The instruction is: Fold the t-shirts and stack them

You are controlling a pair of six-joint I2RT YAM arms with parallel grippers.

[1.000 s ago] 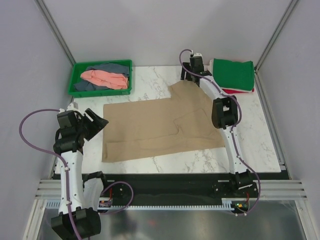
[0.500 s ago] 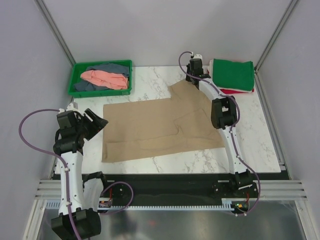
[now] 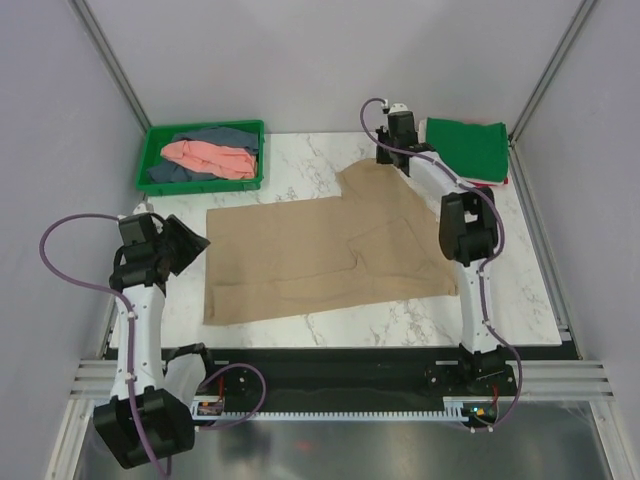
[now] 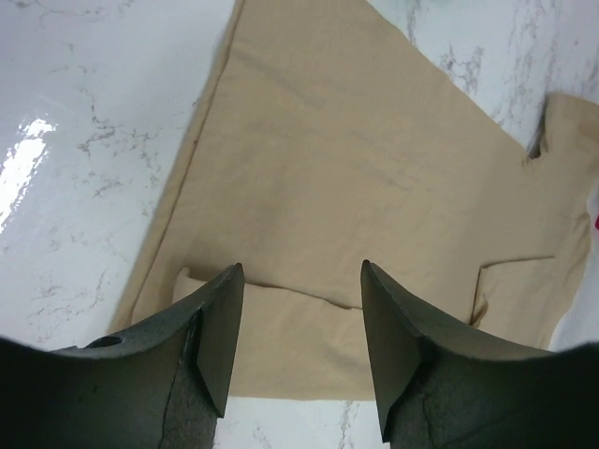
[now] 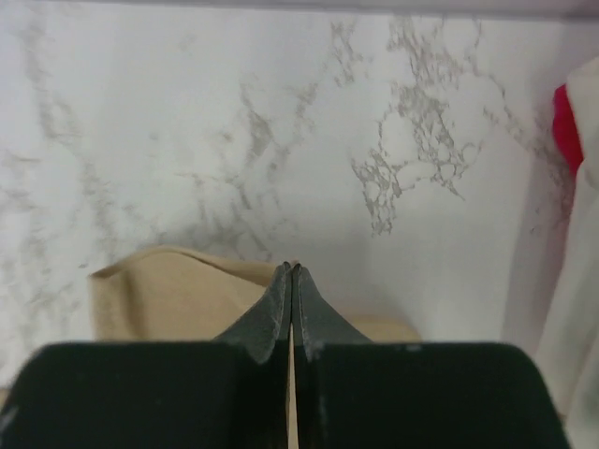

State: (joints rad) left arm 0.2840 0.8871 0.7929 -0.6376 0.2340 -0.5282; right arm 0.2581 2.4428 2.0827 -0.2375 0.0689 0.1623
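Observation:
A tan t-shirt (image 3: pixel 320 255) lies spread flat on the marble table. My right gripper (image 5: pixel 292 269) is shut on the far edge of this shirt (image 5: pixel 159 299), at its upper sleeve, with cloth pinched between the fingers; in the top view it sits at the back (image 3: pixel 388 160). My left gripper (image 4: pixel 299 281) hangs open well above the table by the shirt's left edge (image 4: pixel 356 168), near the hem, holding nothing; the top view shows it at the left edge of the cloth (image 3: pixel 190 245). A folded dark green t-shirt (image 3: pixel 465 148) rests on a red one (image 5: pixel 564 126) at the back right.
A green plastic tray (image 3: pixel 210 126) stands at the back left, holding a crumpled salmon pink t-shirt (image 3: pixel 210 157) on a grey-blue one (image 3: pixel 232 136). Grey walls and metal posts close in the table on both sides and behind.
My right gripper has shut on the tan shirt's far sleeve edge. The left gripper's jaws have narrowed a little and the left arm has shifted slightly.

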